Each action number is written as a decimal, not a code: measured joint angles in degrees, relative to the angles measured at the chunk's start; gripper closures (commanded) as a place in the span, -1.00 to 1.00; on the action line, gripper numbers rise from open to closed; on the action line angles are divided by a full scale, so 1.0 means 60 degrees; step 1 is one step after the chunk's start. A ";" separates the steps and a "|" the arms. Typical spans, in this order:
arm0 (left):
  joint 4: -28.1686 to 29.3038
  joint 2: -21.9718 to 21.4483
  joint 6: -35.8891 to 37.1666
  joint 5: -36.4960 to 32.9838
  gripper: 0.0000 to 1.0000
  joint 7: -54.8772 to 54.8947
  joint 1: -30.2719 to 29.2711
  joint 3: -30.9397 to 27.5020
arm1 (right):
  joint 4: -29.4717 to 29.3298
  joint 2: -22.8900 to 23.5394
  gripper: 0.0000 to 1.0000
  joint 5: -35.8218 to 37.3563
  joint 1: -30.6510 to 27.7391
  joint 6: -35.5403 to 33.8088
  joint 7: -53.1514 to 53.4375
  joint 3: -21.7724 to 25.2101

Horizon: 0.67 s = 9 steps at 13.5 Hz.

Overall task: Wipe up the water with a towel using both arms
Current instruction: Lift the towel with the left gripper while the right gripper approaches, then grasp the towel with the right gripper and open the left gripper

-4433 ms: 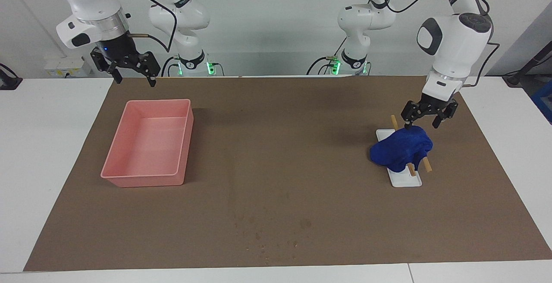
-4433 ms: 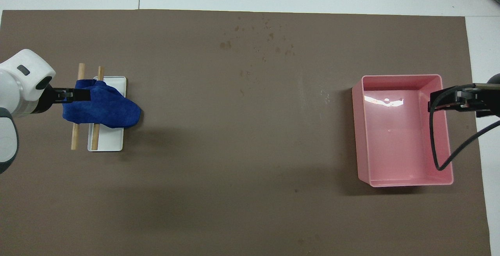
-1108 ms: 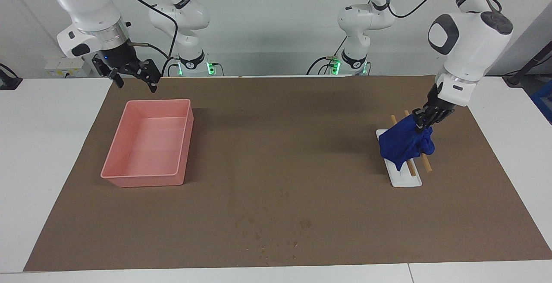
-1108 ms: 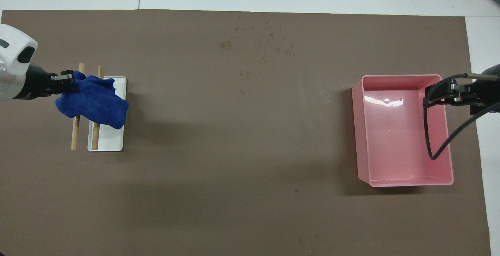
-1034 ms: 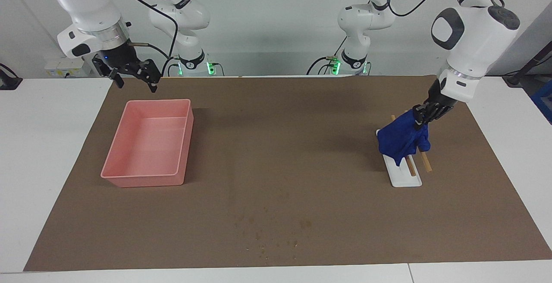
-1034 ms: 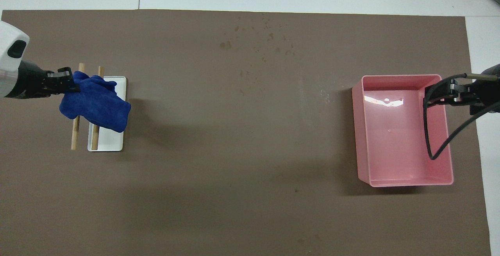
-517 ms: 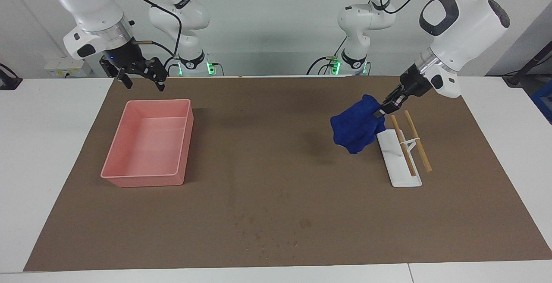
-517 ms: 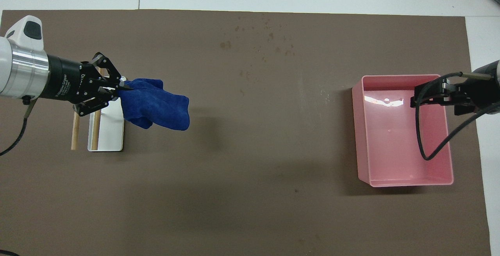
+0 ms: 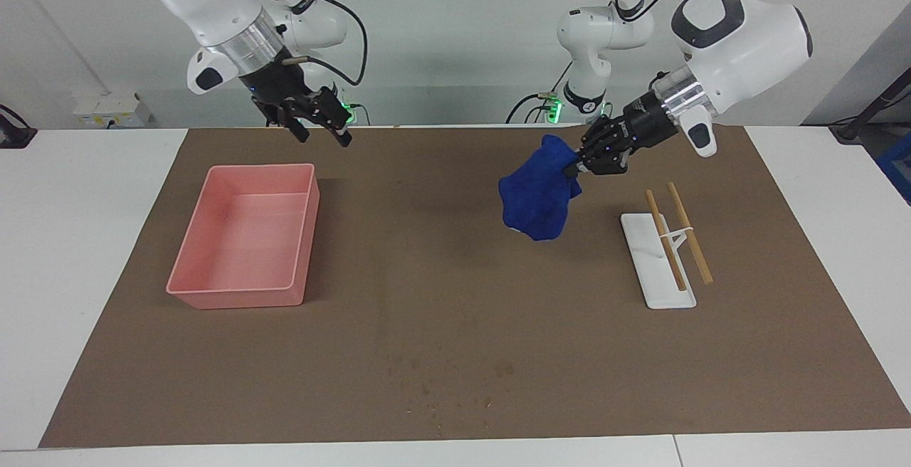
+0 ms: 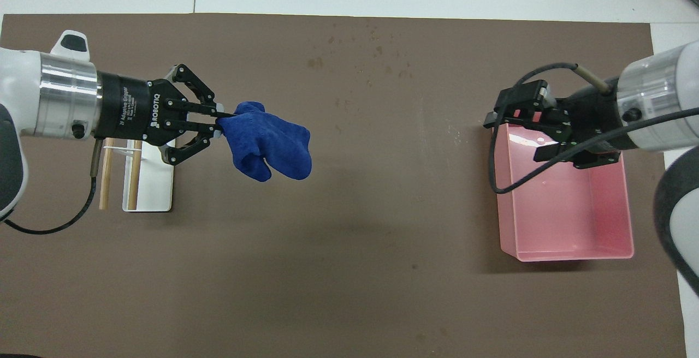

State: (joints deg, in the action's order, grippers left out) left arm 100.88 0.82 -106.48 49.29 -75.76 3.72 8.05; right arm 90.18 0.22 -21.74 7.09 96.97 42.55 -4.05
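Observation:
The deep-blue towel (image 9: 537,200) hangs in the air from my left gripper (image 9: 580,157), which is shut on its upper edge. It hangs over the brown mat, between the white rack and the table's middle. In the overhead view the left gripper (image 10: 221,120) points toward the middle with the towel (image 10: 270,148) draped from its tips. My right gripper (image 9: 324,134) is open and empty, up in the air beside the pink tray; it shows over the tray's corner in the overhead view (image 10: 511,139). Small water spots (image 9: 441,389) lie on the mat, far from the robots (image 10: 371,58).
The pink tray (image 9: 235,298) stands at the right arm's end of the mat (image 10: 568,254). A white rack with two wooden sticks (image 9: 658,268) (image 10: 147,189) stands at the left arm's end. The brown mat (image 9: 455,275) covers most of the table.
The left gripper lifted the towel off the rack and carried it toward the table's middle. The right gripper swung from the tray's outer side toward the middle.

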 measured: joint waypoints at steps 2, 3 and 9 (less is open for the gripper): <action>0.0027 -0.0005 -0.0513 0.0509 1.00 -0.0743 0.0417 0.0016 | 0.0014 0.0098 -0.99 -0.0523 0.0397 0.0653 0.2184 -0.0008; 0.0076 -0.0026 -0.0920 0.0678 1.00 -0.1066 0.0664 0.0022 | 0.0022 0.0153 -0.98 -0.0781 0.0558 0.0983 0.3081 -0.0009; 0.0831 -0.0689 -0.3004 0.1592 1.00 -0.2023 0.1831 0.0035 | 0.0055 0.0693 -0.97 -0.1483 0.1503 0.3437 0.7569 -0.0013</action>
State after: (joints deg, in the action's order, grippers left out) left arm 105.87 -3.31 -124.50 58.84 -87.90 14.71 8.26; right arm 90.51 4.38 -30.64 16.11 117.59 87.96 -4.13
